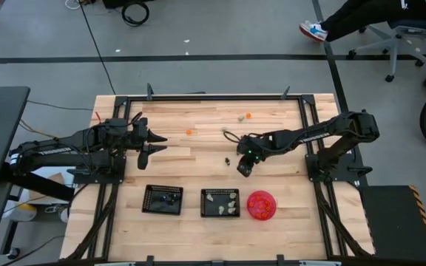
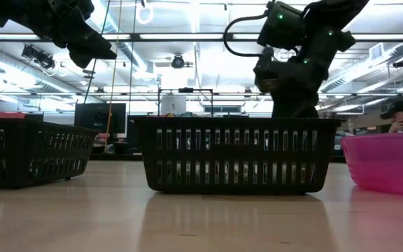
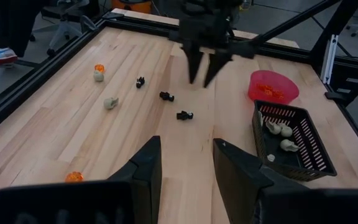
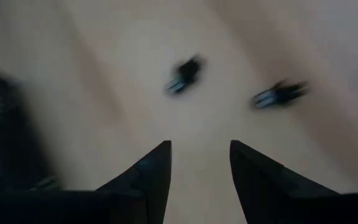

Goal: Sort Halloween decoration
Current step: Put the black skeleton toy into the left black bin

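Small Halloween trinkets lie loose on the wooden table. Three black ones lie near its middle, and two of them show blurred just ahead of my right gripper's fingers. Two cream ones and two orange ones lie farther off. My right gripper slants down above the table, open, with nothing between its fingers. My left gripper waits open at the table's left, well above the wood.
Along the near edge stand a black mesh tray with dark pieces, a second black tray with cream pieces, and a pink bowl with orange pieces. A black frame rail borders the table.
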Robot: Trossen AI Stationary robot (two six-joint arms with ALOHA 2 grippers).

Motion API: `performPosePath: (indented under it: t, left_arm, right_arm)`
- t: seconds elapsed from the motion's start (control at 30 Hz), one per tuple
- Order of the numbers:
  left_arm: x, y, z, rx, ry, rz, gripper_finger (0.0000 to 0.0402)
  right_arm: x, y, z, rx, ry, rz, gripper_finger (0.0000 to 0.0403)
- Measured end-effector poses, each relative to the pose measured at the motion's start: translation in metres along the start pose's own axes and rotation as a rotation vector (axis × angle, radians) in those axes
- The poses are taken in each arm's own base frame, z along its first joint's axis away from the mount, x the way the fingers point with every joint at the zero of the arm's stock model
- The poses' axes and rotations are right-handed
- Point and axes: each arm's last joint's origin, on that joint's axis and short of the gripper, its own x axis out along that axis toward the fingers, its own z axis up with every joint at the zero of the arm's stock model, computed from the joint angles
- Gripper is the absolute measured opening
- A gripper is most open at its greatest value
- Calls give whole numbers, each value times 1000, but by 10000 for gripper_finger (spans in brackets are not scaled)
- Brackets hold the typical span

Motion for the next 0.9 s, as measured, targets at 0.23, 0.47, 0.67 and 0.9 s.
performPosePath:
  t: [0.23, 0.47, 0.67, 0.9]
  left_arm:
    - [0, 0, 0, 0, 0, 0, 116]
    - [0, 0, 0, 0, 0, 0, 116]
    - [0, 0, 0, 0, 0, 0, 116]
    - [0, 0, 0, 1, -4, 0, 116]
  right_arm:
    - [1, -3, 5, -160, -133, -146, 173]
    - [14, -5, -12, -259, -240, -181, 197]
    - [25, -22, -27, -271, -326, -221, 223]
    - [31, -39, -42, -304, -439, -223, 224]
